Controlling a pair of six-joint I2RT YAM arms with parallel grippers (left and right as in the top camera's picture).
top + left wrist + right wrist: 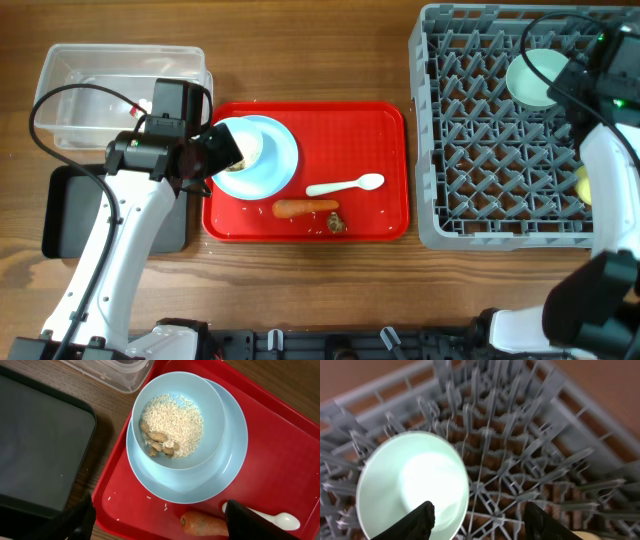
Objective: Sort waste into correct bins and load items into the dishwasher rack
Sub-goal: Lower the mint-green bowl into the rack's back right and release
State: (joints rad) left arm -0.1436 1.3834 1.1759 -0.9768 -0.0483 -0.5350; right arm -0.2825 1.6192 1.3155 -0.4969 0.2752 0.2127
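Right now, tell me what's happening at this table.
The left gripper hangs open over a pale blue bowl of rice and brown scraps, which sits on a light-blue plate on the red tray. A carrot and a white plastic spoon lie on that tray too. The right gripper is open over a mint-green bowl already in the dishwasher rack.

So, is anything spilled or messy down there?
Yes, a little: a few loose rice grains lie on the red tray beside the plate, outside the bowl holding the rice and brown scraps. Nothing else looks odd.
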